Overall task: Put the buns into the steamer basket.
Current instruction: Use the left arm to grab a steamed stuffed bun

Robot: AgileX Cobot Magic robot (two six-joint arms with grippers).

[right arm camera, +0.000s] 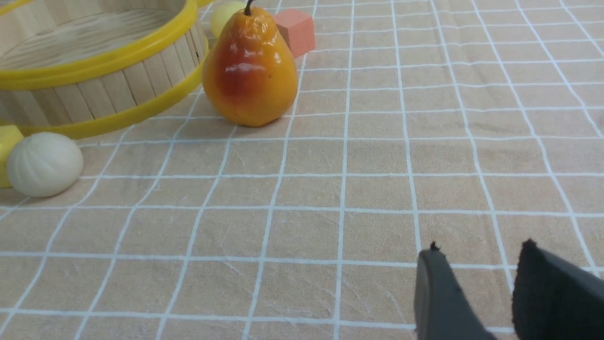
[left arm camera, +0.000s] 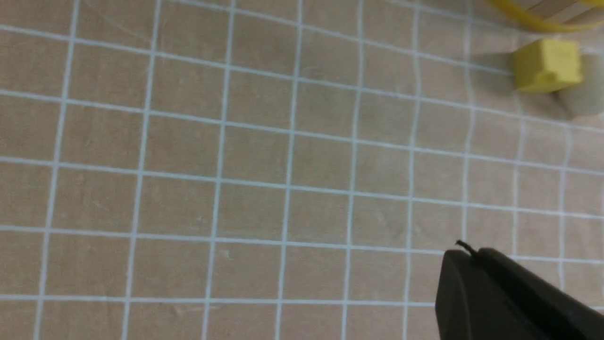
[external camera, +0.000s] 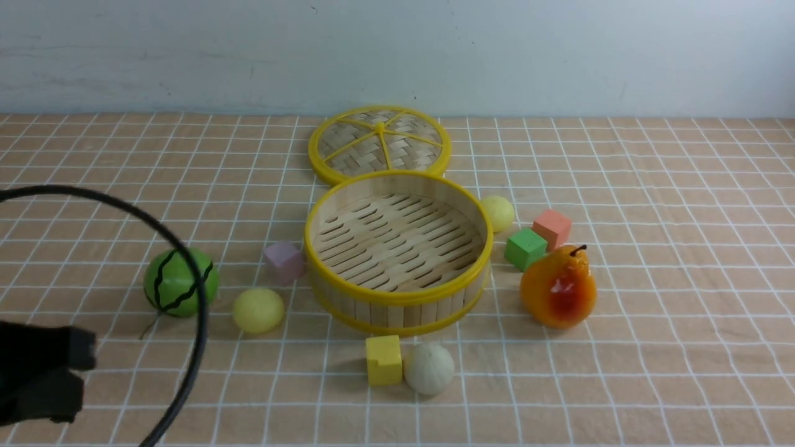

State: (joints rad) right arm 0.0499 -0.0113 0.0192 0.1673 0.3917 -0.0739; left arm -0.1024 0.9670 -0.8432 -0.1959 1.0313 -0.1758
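Zero of three stowed; you have every one left to move. Empty steamer basket (external camera: 397, 297). One yellow bun (external camera: 258, 310) to its left, second yellow bun (external camera: 498, 213) at its right rear, off-white bun (external camera: 429, 368) in front. Your left gripper (left arm camera: 472, 257) pressed together, empty; right gripper (right arm camera: 481, 250) parted, empty.

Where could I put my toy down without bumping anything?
The biggest free patch is the cloth to the right of the pear. Another lies left of the lid, behind the watermelon ball. It is crowded all round the steamer basket, where buns and cubes sit close to its wall.
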